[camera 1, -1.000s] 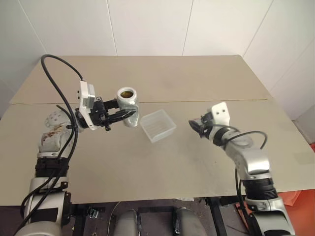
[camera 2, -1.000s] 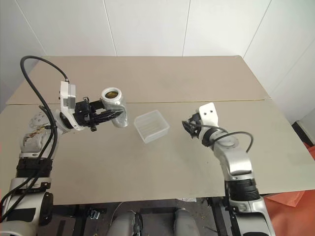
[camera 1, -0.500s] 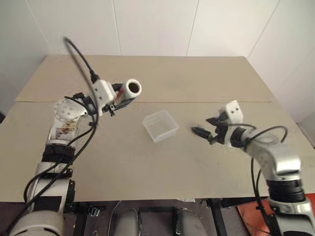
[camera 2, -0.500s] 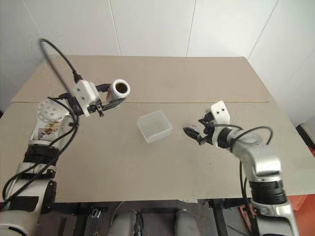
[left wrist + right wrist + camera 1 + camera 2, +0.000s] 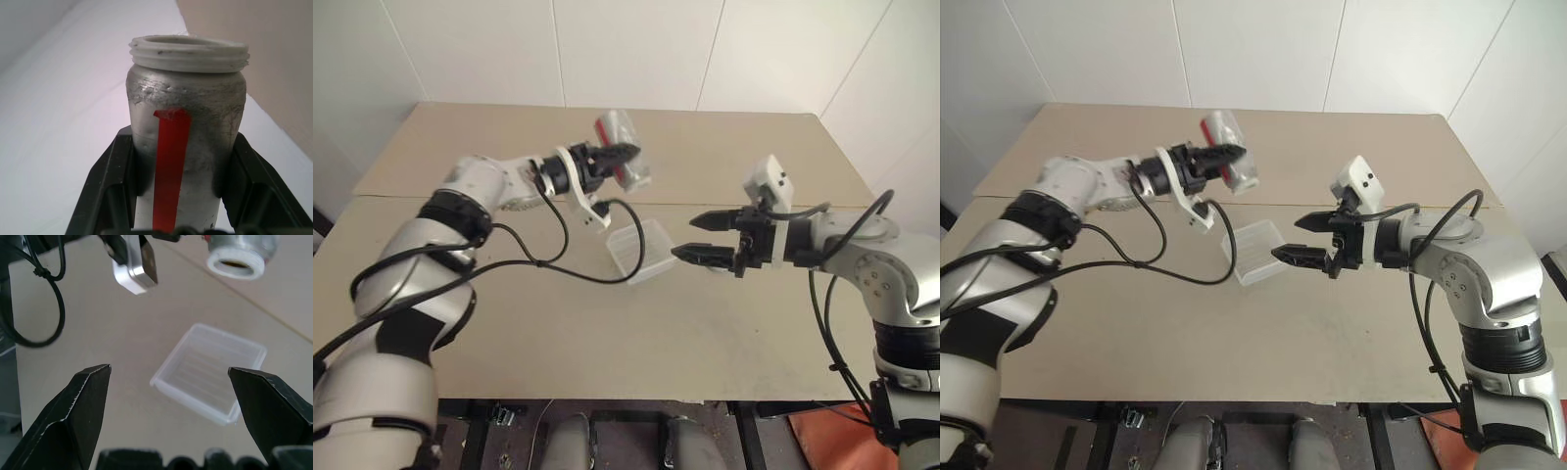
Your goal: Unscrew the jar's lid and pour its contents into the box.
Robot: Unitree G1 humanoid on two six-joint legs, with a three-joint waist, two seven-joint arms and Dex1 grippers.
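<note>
Upper centre of frame, we note our left gripper (image 5: 619,157) clamped on the small clear cylindrical jar (image 5: 625,163) with red stripe, lidless, tilted above the square translucent plastic box (image 5: 642,252). Our right gripper (image 5: 700,238) gapes wide, empty, just right of the box.

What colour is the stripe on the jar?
Red: the stripe runs down the jar, clearest in the left wrist view.

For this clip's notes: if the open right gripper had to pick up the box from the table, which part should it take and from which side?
Probably by a side wall, from above. The box sits flat on the table, mouth up, low and thin-walled. One finger of the right gripper could go inside a straight wall and one outside, clear of the rounded corners. The jar, held tipped in the left gripper, hangs nearby, so the right-hand wall looks safest.
</note>
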